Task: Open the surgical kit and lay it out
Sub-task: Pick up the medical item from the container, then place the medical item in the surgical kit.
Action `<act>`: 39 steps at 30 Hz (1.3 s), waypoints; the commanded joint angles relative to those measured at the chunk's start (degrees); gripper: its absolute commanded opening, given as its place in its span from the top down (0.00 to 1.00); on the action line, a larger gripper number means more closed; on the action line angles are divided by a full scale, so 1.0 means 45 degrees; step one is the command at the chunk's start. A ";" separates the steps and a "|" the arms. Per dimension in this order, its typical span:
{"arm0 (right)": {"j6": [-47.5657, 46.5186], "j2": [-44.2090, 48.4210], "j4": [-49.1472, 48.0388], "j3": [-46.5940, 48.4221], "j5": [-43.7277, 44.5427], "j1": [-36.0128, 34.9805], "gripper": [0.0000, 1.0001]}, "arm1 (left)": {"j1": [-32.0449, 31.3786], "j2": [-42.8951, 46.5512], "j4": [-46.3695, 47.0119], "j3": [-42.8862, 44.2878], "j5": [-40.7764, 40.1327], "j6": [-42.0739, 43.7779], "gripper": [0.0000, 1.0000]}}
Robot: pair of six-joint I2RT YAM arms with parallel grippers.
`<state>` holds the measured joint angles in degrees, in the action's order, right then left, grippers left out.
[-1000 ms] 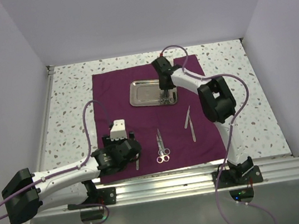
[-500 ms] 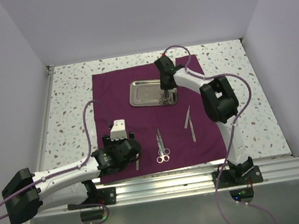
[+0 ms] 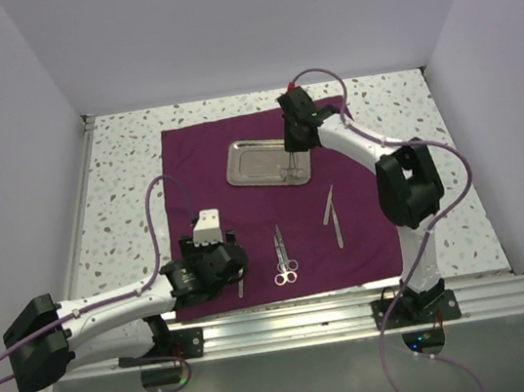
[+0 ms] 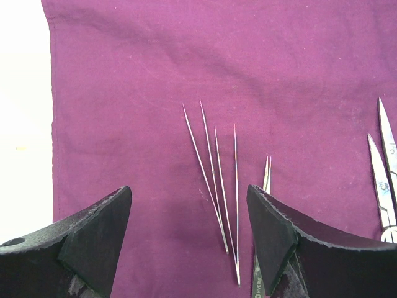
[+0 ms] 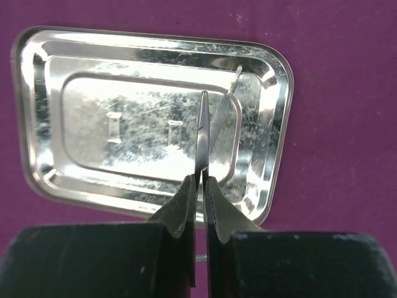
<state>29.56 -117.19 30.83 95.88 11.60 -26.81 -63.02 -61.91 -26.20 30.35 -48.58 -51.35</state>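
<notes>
risk: right claw (image 5: 200,186) was pinched shut on just the thin edge of the instrument (image 5: 203,127), so it could've swivelled or slipped out and clattered into the tray (image 5: 124,93) if the arm swung fast. instrument stuck out ahead of that claw, tip over the tray's right half, clear of the cloth (image 5: 329,124). left claw (image 4: 186,233) was spread wide over the needles (image 4: 217,186), gripping nothing.
</notes>
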 commanded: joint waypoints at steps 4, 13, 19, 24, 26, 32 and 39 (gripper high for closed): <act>0.0305 0.2345 -0.0267 -0.1049 -0.0797 -0.0292 1.00 | 0.0021 0.0027 0.0333 0.0014 -0.0299 0.0084 0.21; 0.1614 0.5766 -0.2142 -0.6204 -0.1015 -0.2612 1.00 | 0.0021 0.0086 0.0333 -0.0006 -0.0279 0.0084 0.21; 0.2668 0.7485 -0.2904 -0.8959 -0.0526 -0.4373 1.00 | 0.0021 0.0086 0.0372 -0.0006 -0.0279 0.0103 0.21; 0.3274 0.7370 -0.3354 -1.0016 -0.0584 -0.4862 0.99 | 0.0002 0.0105 0.0333 -0.0006 -0.0299 0.0084 0.20; 0.3430 0.7039 -0.3744 -1.0230 -0.0759 -0.5019 0.69 | 0.0021 0.0125 0.0313 0.0014 -0.0279 0.0083 0.20; 0.3373 0.6997 -0.3396 -0.9842 -0.0255 -0.5137 0.04 | 0.0021 0.0184 0.0333 -0.0006 -0.0280 0.0045 0.20; 0.2182 0.7487 -0.1325 -0.7480 0.1857 -0.4087 0.02 | 0.0002 0.0300 0.0372 -0.0064 -0.0201 0.0103 0.20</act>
<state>42.28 -86.30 22.70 55.83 13.69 -48.56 -63.02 -61.80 -26.20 30.35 -48.51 -51.35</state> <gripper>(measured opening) 0.983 0.803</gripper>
